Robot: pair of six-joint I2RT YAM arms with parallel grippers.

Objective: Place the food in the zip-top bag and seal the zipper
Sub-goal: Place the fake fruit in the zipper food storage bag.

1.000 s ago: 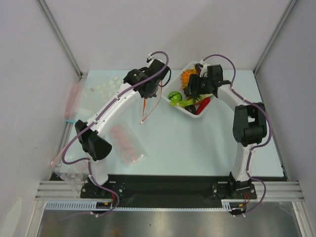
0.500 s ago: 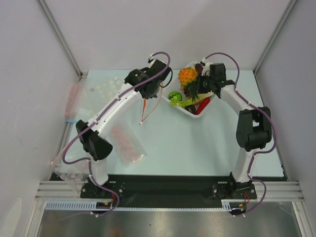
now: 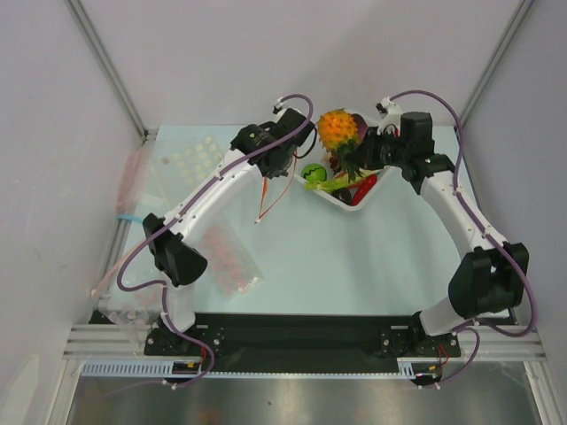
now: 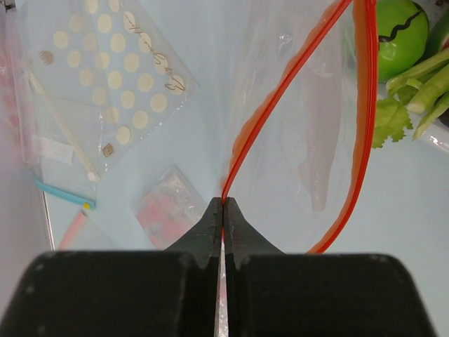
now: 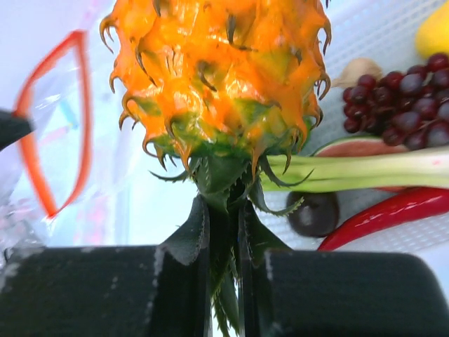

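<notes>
Your left jaws are pinched shut on the zipper (image 4: 242, 140) of the zip-top bag (image 4: 309, 140). They hold its mouth up and open so food can drop in. Your right jaws squeeze the green crown of the pineapple (image 5: 217, 77). It hangs in the air over the white tray (image 3: 341, 203), near the bag's mouth. I think the fat end goes in first.

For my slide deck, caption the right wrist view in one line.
Right gripper grips the pineapple by its green crown near the tray, open zip-top bag beside it.
</notes>
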